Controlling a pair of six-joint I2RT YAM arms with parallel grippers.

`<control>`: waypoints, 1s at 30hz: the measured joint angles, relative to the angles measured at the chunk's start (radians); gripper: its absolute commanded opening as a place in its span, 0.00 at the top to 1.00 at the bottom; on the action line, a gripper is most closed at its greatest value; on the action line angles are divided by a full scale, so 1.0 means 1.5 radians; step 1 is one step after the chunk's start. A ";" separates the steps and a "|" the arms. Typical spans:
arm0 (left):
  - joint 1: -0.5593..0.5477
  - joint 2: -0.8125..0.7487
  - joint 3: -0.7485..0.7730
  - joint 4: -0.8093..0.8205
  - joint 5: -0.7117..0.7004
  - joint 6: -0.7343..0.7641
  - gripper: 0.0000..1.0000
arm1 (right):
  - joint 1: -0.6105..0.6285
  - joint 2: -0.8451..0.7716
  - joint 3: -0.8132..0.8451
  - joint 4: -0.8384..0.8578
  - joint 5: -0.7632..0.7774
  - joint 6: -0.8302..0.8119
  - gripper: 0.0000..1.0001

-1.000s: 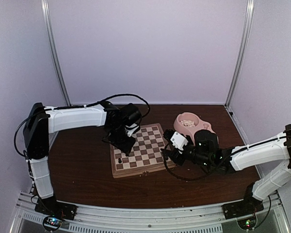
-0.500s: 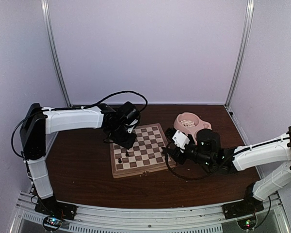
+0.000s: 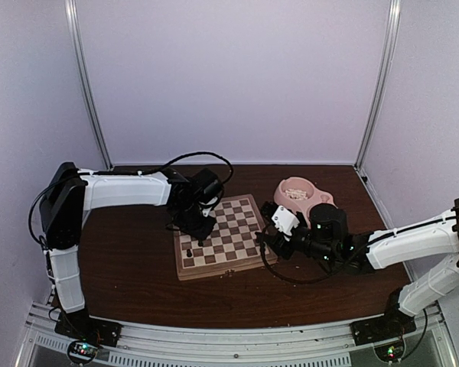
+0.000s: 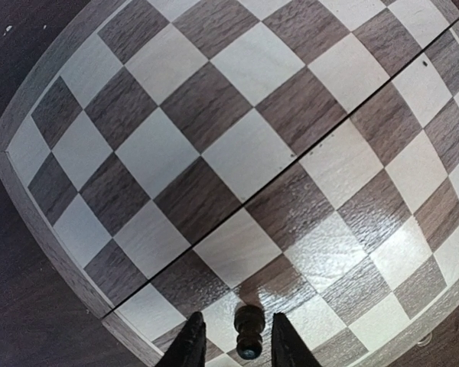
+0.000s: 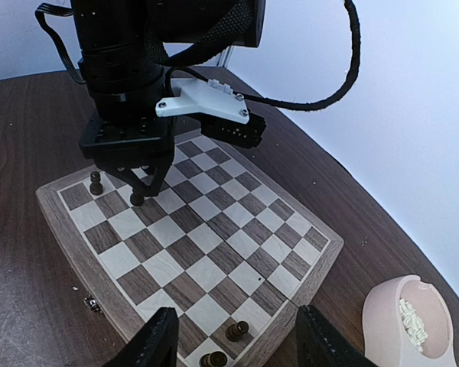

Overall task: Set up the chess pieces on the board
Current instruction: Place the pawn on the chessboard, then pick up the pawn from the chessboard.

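Pawn (image 4: 249,336) upright on board (image 4: 214,153) inside left hand (image 4: 237,323), slim gaps both sides, ungripped; right hand (image 5: 237,313) wide, empty.

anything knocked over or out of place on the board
Nothing stands out. The dark pieces in view all stand upright on the board, including the one between the left pincer's fingers. The cream pieces lie inside the pink bowl, with none spilled that I can see.
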 measured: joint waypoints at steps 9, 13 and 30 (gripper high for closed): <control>0.000 0.000 0.000 -0.007 0.000 -0.006 0.77 | 0.000 0.005 0.000 -0.001 0.000 0.001 0.46; 0.000 0.000 -0.003 -0.009 0.002 -0.008 0.76 | 0.000 0.005 0.000 -0.001 0.000 0.001 0.46; 0.000 0.000 -0.012 -0.019 0.024 -0.011 0.96 | 0.000 0.006 0.000 -0.005 0.000 0.000 0.46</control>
